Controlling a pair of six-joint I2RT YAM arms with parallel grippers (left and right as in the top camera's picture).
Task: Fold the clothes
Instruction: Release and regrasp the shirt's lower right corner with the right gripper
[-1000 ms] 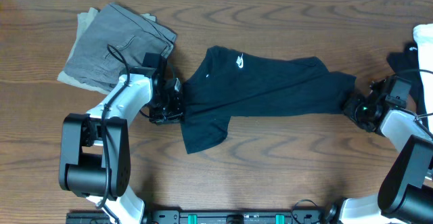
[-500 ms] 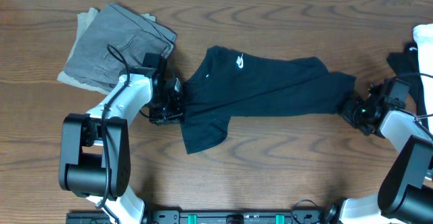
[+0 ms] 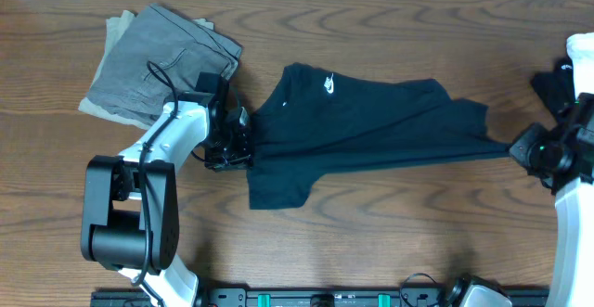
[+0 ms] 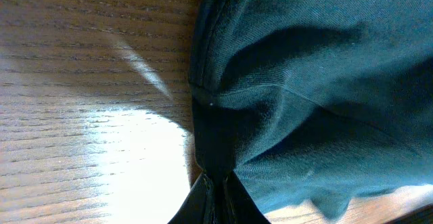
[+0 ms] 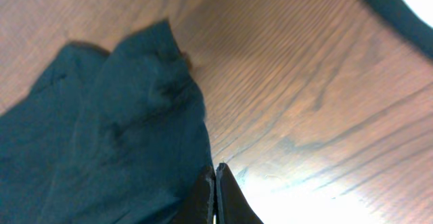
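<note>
The black T-shirt (image 3: 371, 121) lies across the middle of the table, its small white logo (image 3: 329, 85) facing up. It is pulled taut between both grippers. My left gripper (image 3: 234, 149) is shut on the shirt's left edge; the left wrist view shows the jaws (image 4: 215, 187) pinching a bunched fold of the shirt (image 4: 325, 82). My right gripper (image 3: 520, 147) is shut on the right edge, which is drawn out to a point. In the right wrist view the closed jaws (image 5: 215, 180) hold the edge of the fabric (image 5: 101, 136) well above the wood.
A grey folded garment (image 3: 158, 61) lies at the back left, just behind my left arm. A white cloth (image 3: 583, 52) and a dark item (image 3: 552, 83) sit at the right edge, behind my right gripper. Bare wood (image 3: 390, 214) lies in front of the shirt.
My right gripper has moved right and up, pulling the shirt's right edge into a stretched point. The left gripper has stayed in place, still shut on the shirt.
</note>
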